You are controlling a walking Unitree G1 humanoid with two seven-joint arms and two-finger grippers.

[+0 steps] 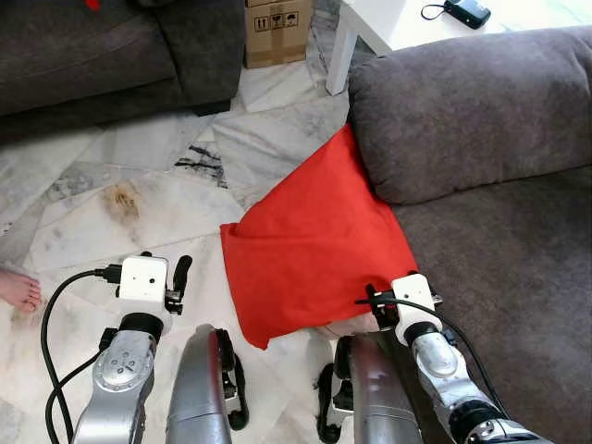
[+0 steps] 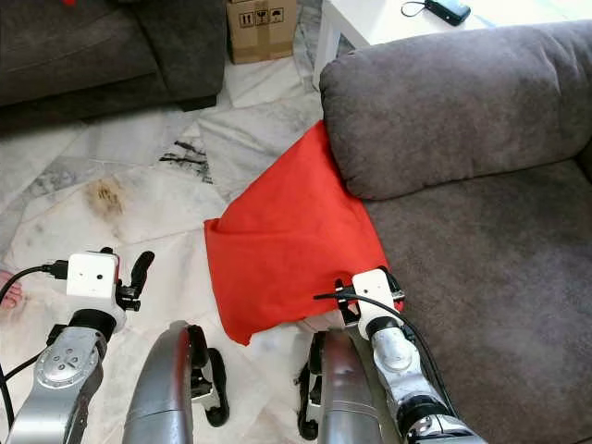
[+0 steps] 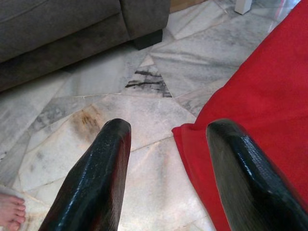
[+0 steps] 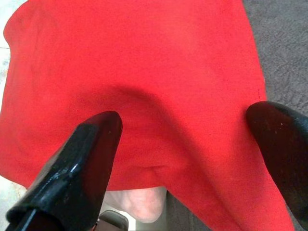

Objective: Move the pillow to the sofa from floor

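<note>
The red pillow rested on the marble floor, tilted, with its upper corner leaning against the front corner of the grey sofa and 1 side lying along the sofa's front edge. Its lower left corner was over the floor just in front of the robot's legs.

The right gripper was at the pillow's lower edge beside the sofa front. Its 2 black fingers were spread wide, with red fabric lying between them; contact with the fabric could not be confirmed.

The left gripper was held above the bare floor, just beside the pillow's left edge and apart from it. Its 2 fingers were also spread, with nothing between them.

A second dark sofa stood along the far edge of the floor, with a cardboard box next to it. A white table behind the grey sofa carried a small black device. A person's bare foot rested on the floor at the left edge.
</note>
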